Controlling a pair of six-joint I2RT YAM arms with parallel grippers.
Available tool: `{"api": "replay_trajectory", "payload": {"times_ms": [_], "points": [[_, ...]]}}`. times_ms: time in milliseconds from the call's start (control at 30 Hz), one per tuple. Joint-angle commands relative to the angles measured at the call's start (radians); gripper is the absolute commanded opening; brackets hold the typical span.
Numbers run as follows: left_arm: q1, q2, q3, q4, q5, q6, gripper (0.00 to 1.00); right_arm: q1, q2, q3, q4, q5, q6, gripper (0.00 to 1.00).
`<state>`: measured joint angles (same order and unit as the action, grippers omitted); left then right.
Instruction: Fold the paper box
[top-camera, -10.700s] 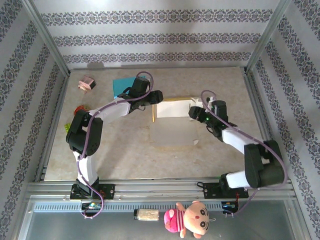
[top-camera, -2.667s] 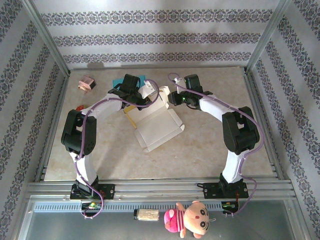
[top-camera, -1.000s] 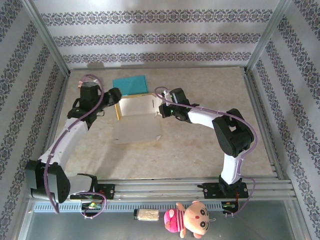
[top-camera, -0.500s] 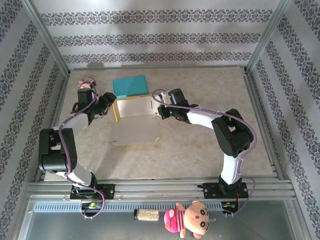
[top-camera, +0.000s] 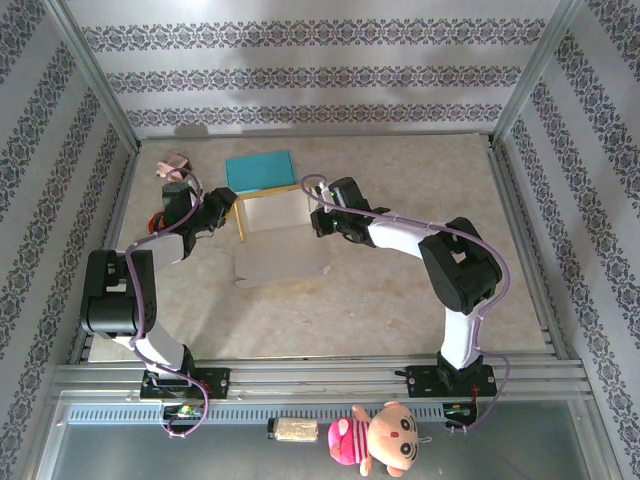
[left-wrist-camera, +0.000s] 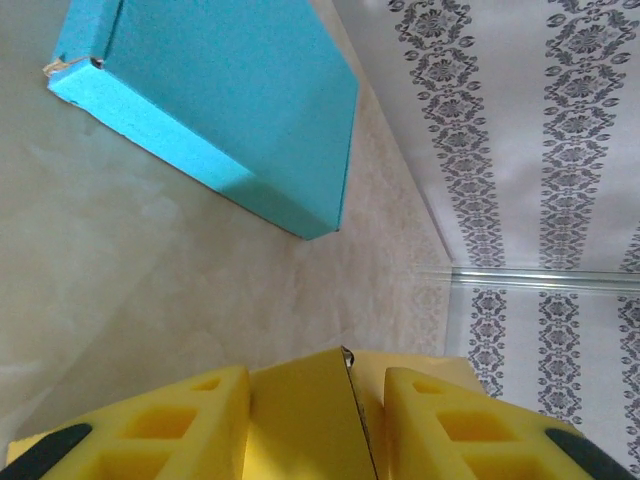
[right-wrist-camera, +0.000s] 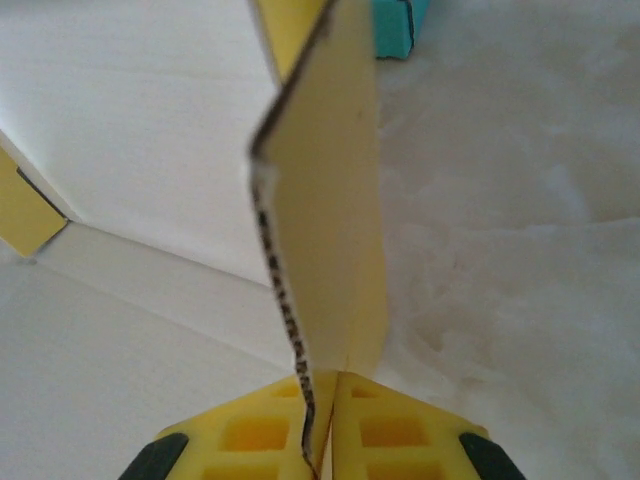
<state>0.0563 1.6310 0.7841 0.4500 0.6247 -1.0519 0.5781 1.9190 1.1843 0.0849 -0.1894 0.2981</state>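
The left gripper (top-camera: 220, 211) has reached the paper box's (top-camera: 280, 262) left flap (left-wrist-camera: 300, 410), jaws half-closed around it; the right gripper (right-wrist-camera: 320, 420) stays clamped on the right flap (right-wrist-camera: 335, 200), so folding may proceed.

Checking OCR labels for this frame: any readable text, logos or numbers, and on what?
None readable. The paper box, teal box and plush doll carry no legible print; the wallpaper bears ornament, not letters.
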Motion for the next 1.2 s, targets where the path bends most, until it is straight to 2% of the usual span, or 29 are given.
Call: {"api": "replay_trajectory", "payload": {"times_ms": [0, 167, 433, 633, 900, 1000, 1167], "points": [[-0.048, 0.016, -0.013, 0.085, 0.041, -0.019, 0.38, 0.051, 0.037, 0.048, 0.034, -0.051, 0.049, 0.13], [-0.052, 0.006, -0.014, 0.065, 0.011, 0.012, 0.38, 0.072, 0.081, 0.051, 0.028, -0.007, 0.03, 0.2], [-0.052, -0.013, 0.003, -0.007, -0.014, 0.101, 0.38, 0.041, 0.05, 0.03, 0.006, -0.075, -0.044, 0.36], [-0.055, -0.005, 0.017, -0.046, -0.036, 0.221, 0.38, -0.033, -0.054, -0.009, -0.086, -0.18, -0.079, 0.47], [-0.068, 0.0, 0.03, -0.07, -0.042, 0.281, 0.38, -0.164, -0.233, -0.055, -0.17, -0.41, -0.124, 0.68], [-0.073, 0.001, 0.029, -0.071, -0.044, 0.286, 0.38, -0.232, -0.283, -0.054, -0.168, -0.469, -0.142, 0.69], [-0.079, 0.003, 0.029, -0.062, -0.045, 0.285, 0.38, -0.366, -0.276, -0.023, -0.159, -0.413, -0.237, 0.66]]}}
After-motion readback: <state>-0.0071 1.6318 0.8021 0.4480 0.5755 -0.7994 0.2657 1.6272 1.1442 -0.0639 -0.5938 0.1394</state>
